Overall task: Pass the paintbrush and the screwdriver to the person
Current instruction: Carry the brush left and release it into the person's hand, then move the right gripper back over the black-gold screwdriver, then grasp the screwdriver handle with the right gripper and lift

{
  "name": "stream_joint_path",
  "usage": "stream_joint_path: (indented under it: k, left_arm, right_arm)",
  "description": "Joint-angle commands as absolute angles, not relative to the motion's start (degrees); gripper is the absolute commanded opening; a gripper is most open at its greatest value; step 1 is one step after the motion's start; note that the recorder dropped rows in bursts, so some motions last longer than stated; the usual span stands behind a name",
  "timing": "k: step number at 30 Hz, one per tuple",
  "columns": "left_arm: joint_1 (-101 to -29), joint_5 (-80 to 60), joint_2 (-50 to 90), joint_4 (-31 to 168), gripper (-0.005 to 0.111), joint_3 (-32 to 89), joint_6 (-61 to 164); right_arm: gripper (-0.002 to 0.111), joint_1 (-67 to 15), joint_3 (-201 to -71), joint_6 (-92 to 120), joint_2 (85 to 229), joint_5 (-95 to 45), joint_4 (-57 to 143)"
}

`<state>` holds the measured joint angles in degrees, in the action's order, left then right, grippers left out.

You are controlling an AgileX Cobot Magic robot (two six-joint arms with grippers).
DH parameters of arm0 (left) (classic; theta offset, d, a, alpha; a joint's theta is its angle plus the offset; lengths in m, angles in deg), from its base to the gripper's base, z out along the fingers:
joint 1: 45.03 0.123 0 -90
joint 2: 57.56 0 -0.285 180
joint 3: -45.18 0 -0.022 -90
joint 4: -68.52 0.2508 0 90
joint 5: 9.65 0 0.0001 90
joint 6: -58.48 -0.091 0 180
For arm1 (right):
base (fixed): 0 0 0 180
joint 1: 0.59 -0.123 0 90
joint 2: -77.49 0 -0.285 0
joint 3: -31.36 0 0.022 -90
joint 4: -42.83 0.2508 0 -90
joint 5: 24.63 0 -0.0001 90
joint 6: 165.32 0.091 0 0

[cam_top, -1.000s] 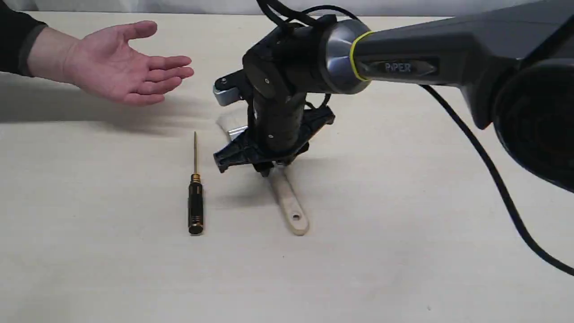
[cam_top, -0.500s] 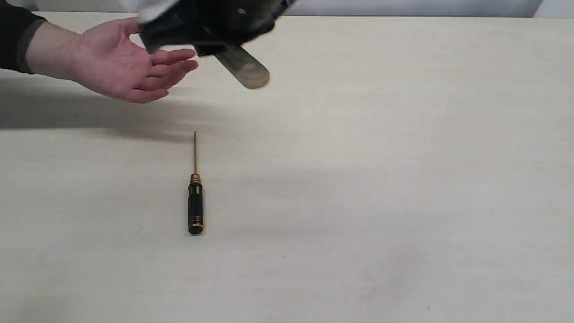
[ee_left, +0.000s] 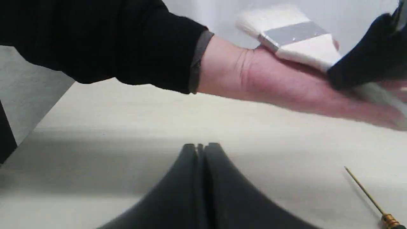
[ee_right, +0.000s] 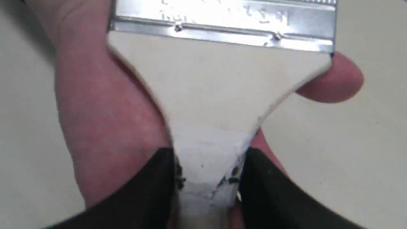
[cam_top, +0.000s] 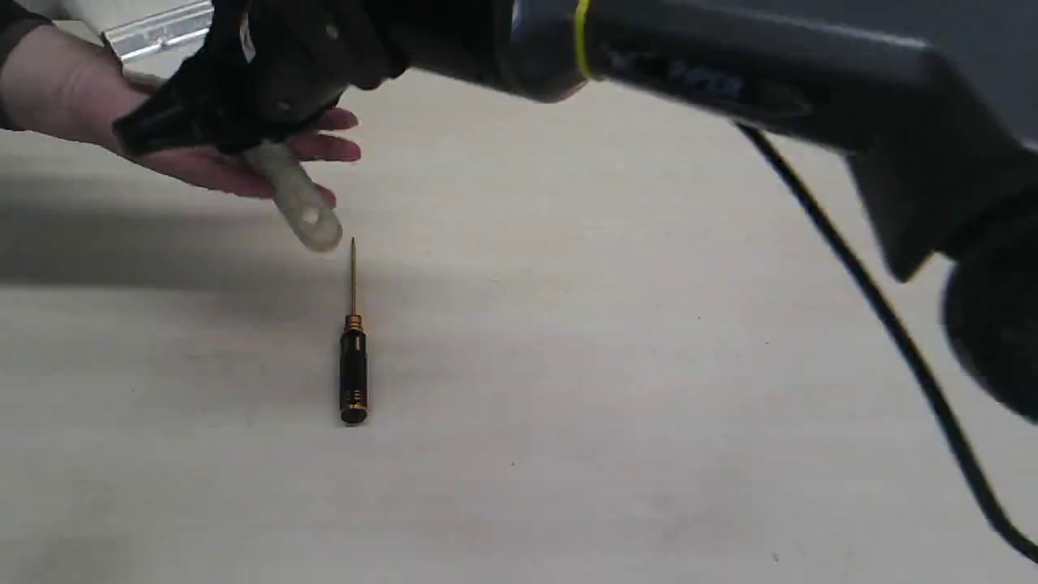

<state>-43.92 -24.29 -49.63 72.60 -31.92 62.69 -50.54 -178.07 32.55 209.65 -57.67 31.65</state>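
- Closest to its own wrist camera, the left gripper (ee_left: 200, 149) has its fingers pressed together on nothing, well above the table (cam_top: 616, 454). I'd leave it parked, since it isn't in the exterior view and this step doesn't need it.
- Nearest in the exterior view, the screwdriver (cam_top: 353, 357) lies flat on the table, untouched, with its thin shaft pointing away toward the person. That is the next job, not this one.
- Just beyond its tip hangs the holed end of the paintbrush (cam_top: 302, 207), tilted down past the person's fingers. I judge this to be the risk: if I let go too early, the brush could tip off and land on the screwdriver.
- The right gripper (ee_right: 208, 165) is clamped on the narrow neck of the wooden handle, one finger on each side, directly over the palm.
- The person's hand (ee_right: 105, 111) is open and palm-up beneath the brush, with one fingertip (ee_right: 334, 79) showing past the handle's wide shoulder. From the left wrist view the brush looks to be on the heel of the hand or just above it, but I can't tell which.
- Farthest off, the silver ferrule (cam_top: 154, 32) and bristles reach past the wrist.
- My plan is to ease down until the brush's weight is plainly on the palm and wait for the fingers to curl. Then I'd part the jaws slowly and lift straight up, not sideways across the fingers.
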Motion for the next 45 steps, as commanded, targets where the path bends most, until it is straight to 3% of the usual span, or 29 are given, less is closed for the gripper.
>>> stream_joint_path:
  k: [1,5,7,24,45]
  left_arm:
    - [-44.40,-24.03,-49.77,72.36,0.000,-32.03,62.80]
    - [-44.40,-24.03,-49.77,72.36,0.000,-32.03,62.80]
    - [-44.40,-24.03,-49.77,72.36,0.000,-32.03,62.80]
    - [-44.40,-23.95,-49.77,72.57,0.000,-32.03,62.80]
    - [-44.40,-23.97,-49.77,72.33,0.000,-32.03,62.80]
  right_arm:
    - [0.028,-50.56,-178.54,32.07,212.14,-56.53,31.41]
    - [0.051,-50.66,-178.68,32.07,211.82,-59.89,31.52]
    - [0.055,-50.66,-178.68,32.07,210.75,-62.76,31.41]
    - [0.054,-50.66,-178.68,36.59,196.57,-85.27,34.66]
    - [0.054,-50.66,-178.68,34.82,216.17,-84.29,40.06]
